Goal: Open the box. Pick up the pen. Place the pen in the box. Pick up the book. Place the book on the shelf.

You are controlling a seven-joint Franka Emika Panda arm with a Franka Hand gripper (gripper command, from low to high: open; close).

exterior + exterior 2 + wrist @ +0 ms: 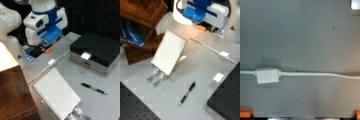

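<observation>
Black-lidded box [96, 51] shut, step one | claw [46, 48] high at left, grip unclear to us | we must reach latch [85, 55]

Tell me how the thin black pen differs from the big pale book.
The thin black pen is dark and slender; the large white-grey book is pale, broad and flat. The pen lies bare on the grey table; the book rests propped on a metal rack. Neither is held; the jaws do show.
</observation>
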